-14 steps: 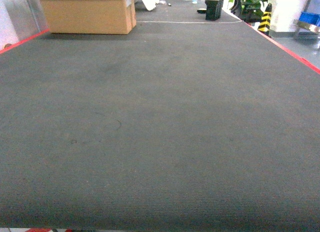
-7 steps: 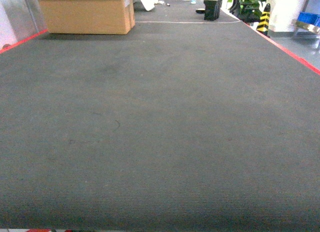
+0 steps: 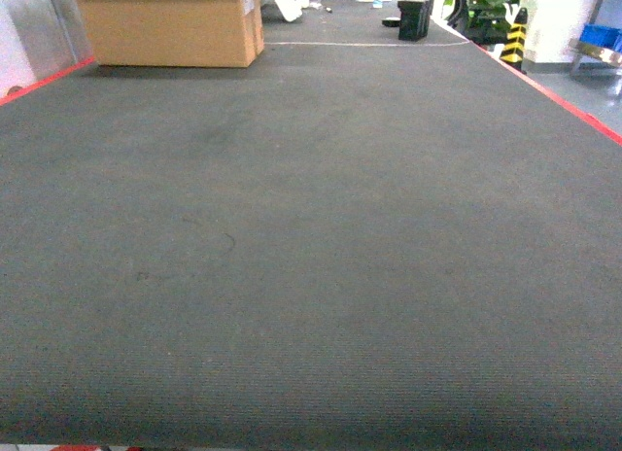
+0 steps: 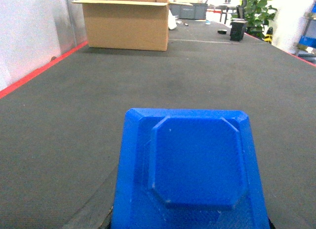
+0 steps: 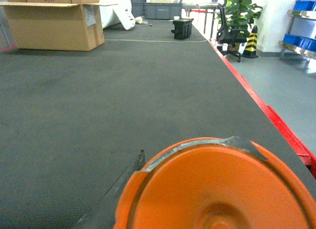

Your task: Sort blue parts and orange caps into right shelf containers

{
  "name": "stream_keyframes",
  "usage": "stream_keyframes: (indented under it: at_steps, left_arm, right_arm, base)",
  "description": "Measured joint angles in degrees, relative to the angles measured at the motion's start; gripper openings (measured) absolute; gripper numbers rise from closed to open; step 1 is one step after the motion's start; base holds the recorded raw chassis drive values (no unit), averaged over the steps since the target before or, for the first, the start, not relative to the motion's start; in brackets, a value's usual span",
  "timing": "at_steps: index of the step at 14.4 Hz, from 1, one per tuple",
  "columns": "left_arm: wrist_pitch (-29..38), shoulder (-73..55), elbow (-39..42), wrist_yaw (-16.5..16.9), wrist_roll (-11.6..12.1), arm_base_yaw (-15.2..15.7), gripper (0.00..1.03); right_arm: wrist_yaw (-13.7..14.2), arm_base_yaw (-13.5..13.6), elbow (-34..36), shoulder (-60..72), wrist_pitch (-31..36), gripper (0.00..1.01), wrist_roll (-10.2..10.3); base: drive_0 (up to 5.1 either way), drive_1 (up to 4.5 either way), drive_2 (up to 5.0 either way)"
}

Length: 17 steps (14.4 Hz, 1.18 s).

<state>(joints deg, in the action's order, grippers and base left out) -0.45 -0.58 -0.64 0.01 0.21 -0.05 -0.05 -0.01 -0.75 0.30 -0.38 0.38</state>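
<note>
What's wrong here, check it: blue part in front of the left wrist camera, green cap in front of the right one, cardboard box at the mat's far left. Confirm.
One error: the cap is orange, not green, as the right wrist view shows. The blue part and the cardboard box are as stated.

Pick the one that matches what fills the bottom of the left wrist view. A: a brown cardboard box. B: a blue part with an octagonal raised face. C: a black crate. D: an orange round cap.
B: the blue part with its raised eight-sided face sits close under the left wrist camera, while the cardboard box stands far back on the dark mat.
</note>
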Motion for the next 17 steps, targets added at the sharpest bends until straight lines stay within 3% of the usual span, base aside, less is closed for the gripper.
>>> stream_keyframes:
  at_steps: [9,17]
  left_arm:
    - [0.0,0.0,0.0,0.0,0.0,0.0,0.42]
    - [0.0,0.0,0.0,0.0,0.0,0.0,0.42]
  right_arm:
    - [0.0,0.0,0.0,0.0,0.0,0.44,0.0]
    - [0.0,0.0,0.0,0.0,0.0,0.44,0.0]
  base:
    - [-0.1,-0.07,-0.1]
    - [-1.7,-1.65,-1.7]
